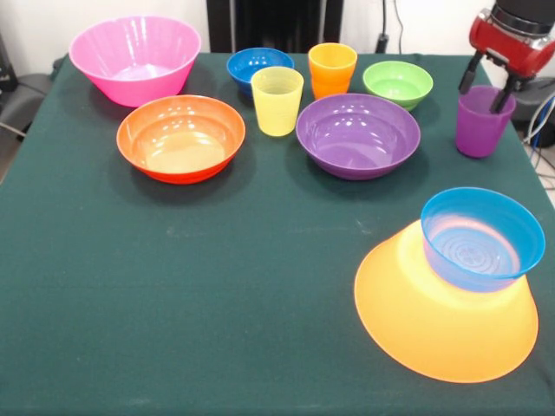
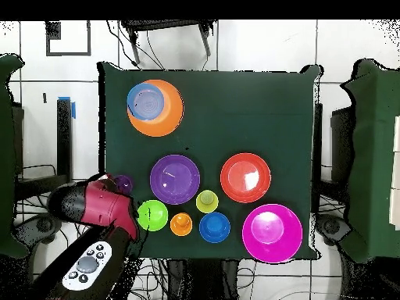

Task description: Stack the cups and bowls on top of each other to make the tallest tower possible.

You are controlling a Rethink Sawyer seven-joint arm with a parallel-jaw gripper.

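Observation:
The tower stands at the front right: the big yellow-orange bowl [image 1: 438, 325] lies upside down with the light blue bowl [image 1: 481, 236] upright on it; both also show in the overhead view [image 2: 166, 117] [image 2: 144, 100]. My gripper [image 1: 481, 98] hangs over the purple cup [image 1: 479, 126] at the far right, open, one finger inside the rim and one outside it. The cup stands on the table. The yellow cup [image 1: 277, 100] and orange cup [image 1: 331, 69] stand upright near the far middle.
The pink bowl [image 1: 134, 59] is at the far left, with the orange-red bowl [image 1: 180, 139] in front of it. The purple bowl [image 1: 357, 135], dark blue bowl [image 1: 257, 67] and green bowl [image 1: 397, 83] sit round the cups. The table's right edge [image 1: 531, 165] is close to the purple cup.

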